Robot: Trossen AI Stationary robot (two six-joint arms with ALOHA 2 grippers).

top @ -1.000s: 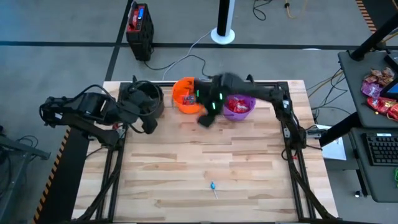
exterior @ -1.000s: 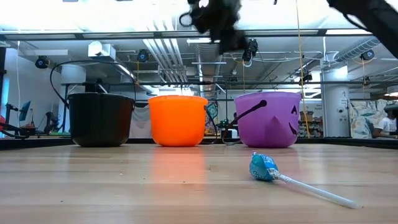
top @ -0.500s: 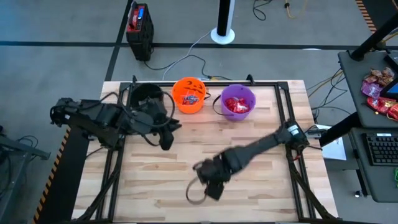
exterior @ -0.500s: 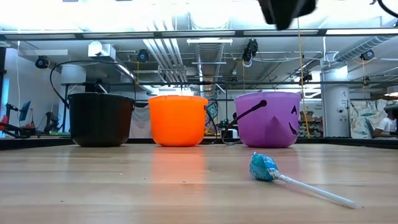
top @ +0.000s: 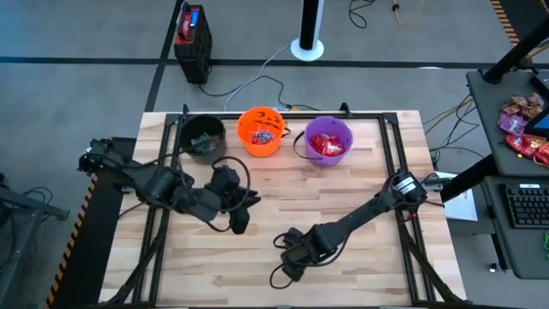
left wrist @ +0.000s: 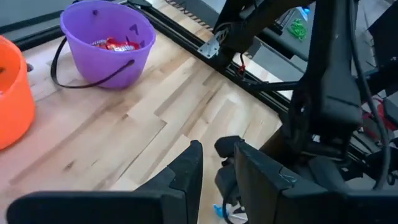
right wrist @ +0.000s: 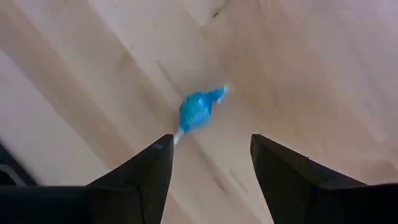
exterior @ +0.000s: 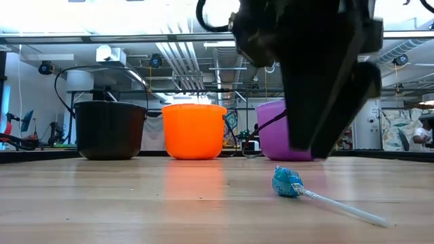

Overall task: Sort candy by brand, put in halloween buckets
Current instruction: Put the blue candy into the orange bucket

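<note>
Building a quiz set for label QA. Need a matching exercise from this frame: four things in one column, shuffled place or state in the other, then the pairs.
Things
1. purple bucket
2. orange bucket
3. blue lollipop
4. right gripper

Places or states
A. lying on the bare wood at the near side of the table
B. middle of the bucket row, mixed wrapped candy inside
C. open, poised above the lollipop
D. right end of the row, red packets inside

Pairs: 1-D, 2-B, 3-A, 4-C
</note>
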